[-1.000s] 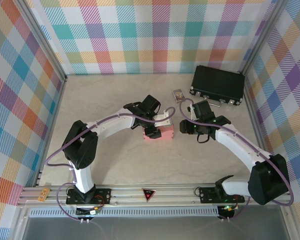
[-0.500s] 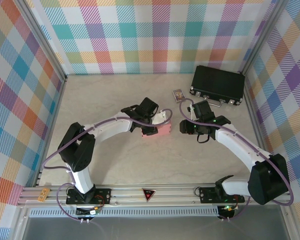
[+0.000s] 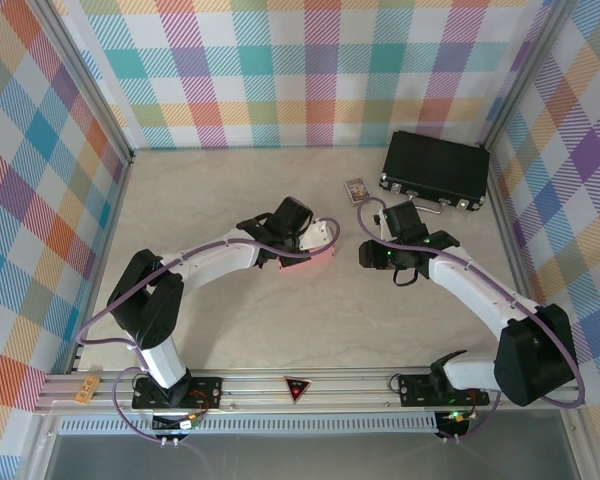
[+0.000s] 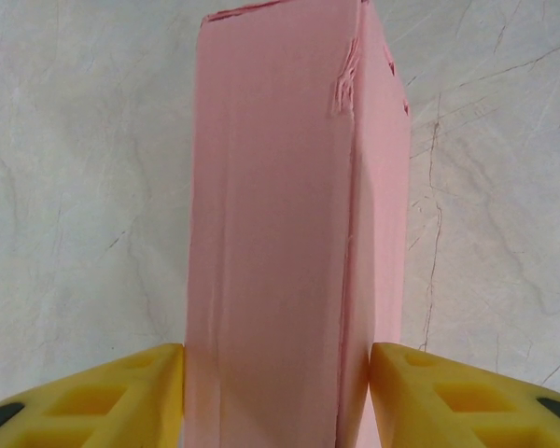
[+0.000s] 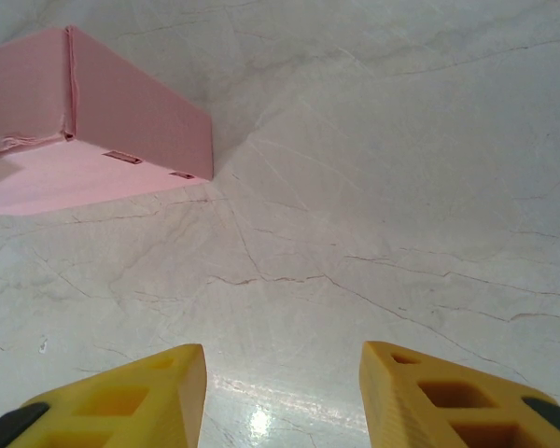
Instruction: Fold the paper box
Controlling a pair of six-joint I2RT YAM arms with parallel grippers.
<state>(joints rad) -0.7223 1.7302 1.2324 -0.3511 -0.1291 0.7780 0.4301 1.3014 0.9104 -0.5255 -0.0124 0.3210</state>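
Note:
The paper box is a small salmon-pink rectangular box near the middle of the table, tilted in the grip of my left gripper. In the left wrist view the box stands lengthwise between both yellow fingers, which press its two sides. A small tear shows near its far top corner. My right gripper hovers to the box's right, open, with bare table between its fingers. In the right wrist view the box is at the upper left, apart from the right gripper.
A black hard case lies at the back right, with a tiny printed card on the table just left of it. Plaid walls enclose the marbled tabletop on three sides.
My left gripper has carried the box up-table and turned it, so it now looks flatter and more tilted from above. The right arm has barely shifted.

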